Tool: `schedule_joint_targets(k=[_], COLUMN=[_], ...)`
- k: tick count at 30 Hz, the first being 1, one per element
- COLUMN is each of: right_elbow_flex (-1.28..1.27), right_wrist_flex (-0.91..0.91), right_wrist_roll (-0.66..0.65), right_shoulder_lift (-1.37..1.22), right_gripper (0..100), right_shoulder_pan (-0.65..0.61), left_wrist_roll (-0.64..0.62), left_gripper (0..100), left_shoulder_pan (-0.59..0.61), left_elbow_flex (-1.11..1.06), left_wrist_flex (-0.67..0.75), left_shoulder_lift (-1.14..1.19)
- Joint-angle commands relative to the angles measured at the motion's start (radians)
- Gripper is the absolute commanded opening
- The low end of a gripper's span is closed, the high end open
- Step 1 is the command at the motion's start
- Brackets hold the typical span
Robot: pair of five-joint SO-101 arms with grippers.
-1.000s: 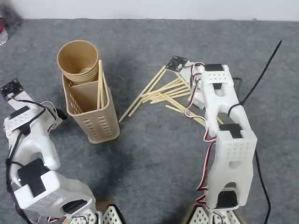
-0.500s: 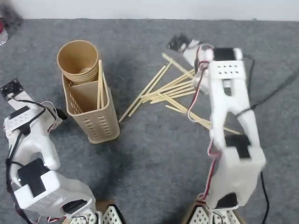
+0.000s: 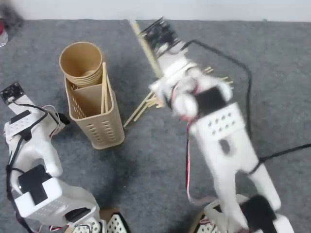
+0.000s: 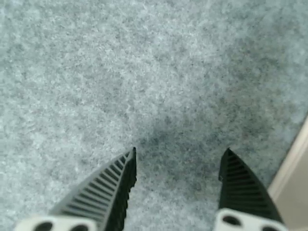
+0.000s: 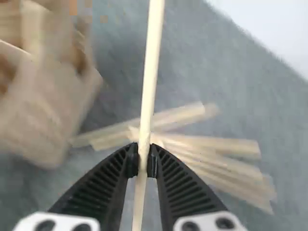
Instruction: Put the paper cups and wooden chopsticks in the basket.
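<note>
My right gripper is shut on a single wooden chopstick, held in the air above the pile of chopsticks. From above, that chopstick slants up and away between the basket and the pile on the carpet. The tan slotted basket holds a stack of paper cups and a few chopsticks. It also appears as a blur beside the held stick. My left gripper is open over bare carpet, left of the basket.
Grey carpet covers the table. The left arm stands close to the basket's left side. A black cable trails from the right arm over more loose chopsticks. A pale edge lies near the left gripper.
The right arm has lifted one chopstick from the pile and swung left toward the basket. The left arm has not moved.
</note>
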State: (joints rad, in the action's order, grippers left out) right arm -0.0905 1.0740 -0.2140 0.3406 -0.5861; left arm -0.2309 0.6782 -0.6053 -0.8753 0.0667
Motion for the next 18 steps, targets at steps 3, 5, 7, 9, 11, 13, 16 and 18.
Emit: schedule_joint_targets(k=[3, 5, 7, 9, 11, 13, 16, 18], right_elbow_flex=[-0.169, -0.196, -0.193, -0.181, -0.163, -0.138, -0.135, -0.147], right_wrist_flex=[-0.533, -0.665, -0.690, -0.693, -0.693, -0.693, -0.697, -0.725], right_wrist_roll=[0.023, 0.021, 0.020, 0.020, 0.020, 0.020, 0.020, 0.020], right_shoulder_lift=[0.269, 0.277, 0.255, 0.223, 0.194, 0.166, 0.108, 0.064], right_gripper=[0.8, 0.8, 0.8, 0.8, 0.8, 0.8, 0.8, 0.8], right_shoulder_pan=[-0.171, -0.220, -0.275, -0.334, -0.383, -0.409, -0.407, -0.381], left_wrist_roll=[0.006, 0.006, 0.006, 0.006, 0.006, 0.006, 0.006, 0.006], left_gripper=[26, 26, 26, 26, 26, 26, 26, 26], left_shoulder_pan=[0.005, 0.005, 0.005, 0.003, 0.003, 0.003, 0.003, 0.003], left_elbow_flex=[0.010, 0.012, 0.012, 0.013, 0.013, 0.013, 0.013, 0.013], left_wrist_flex=[-0.005, -0.005, -0.005, -0.005, -0.005, -0.005, -0.005, -0.005], left_shoulder_lift=[-0.032, -0.032, -0.032, -0.032, -0.032, -0.032, -0.032, -0.032])
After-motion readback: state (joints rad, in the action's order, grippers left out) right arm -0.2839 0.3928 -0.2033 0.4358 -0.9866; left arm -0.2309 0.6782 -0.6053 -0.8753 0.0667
